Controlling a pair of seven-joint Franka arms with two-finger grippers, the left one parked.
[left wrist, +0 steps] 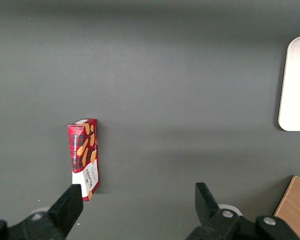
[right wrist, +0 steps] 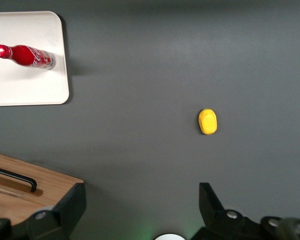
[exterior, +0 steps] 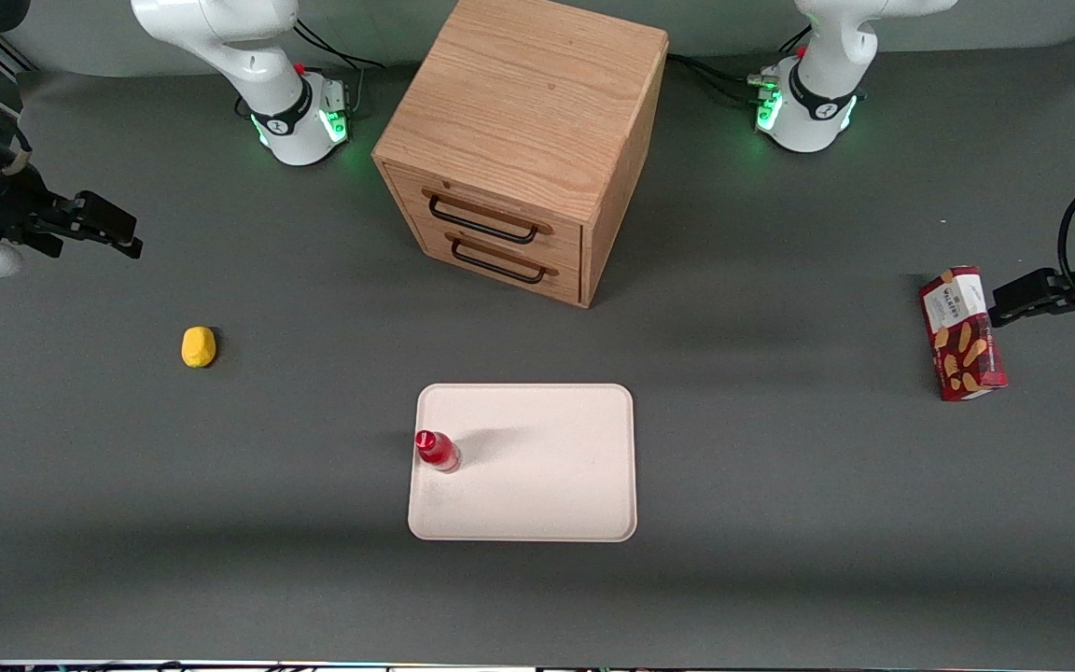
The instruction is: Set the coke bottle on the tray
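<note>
**Bottle on tray, claw well away and empty**

Bottle upright on the tray, close to the rim at the working arm's end, just inside the edge. Long axis vertical: cap up, base down on the pale surface, seemingly fully within the rim. Same from the wrist view: bottle inside the tray, not overhanging.

Claw far off toward the working arm's end of the table, raised, farther from the front camera than the bottle. Fingers spread wide, nothing between them, nothing held. From the claw, bottle toward the middle of the table and nearer the front camera; yellow lump roughly between the two, well clear of both. Drawer cabinet farther from the front camera than the tray; snack box at the parked arm's end.

Judged from this layout: placement done, no further grasp called for. Only risk worth naming: bottle slim and tall, near the rim, so easily toppled by any return pass over that edge.
</note>
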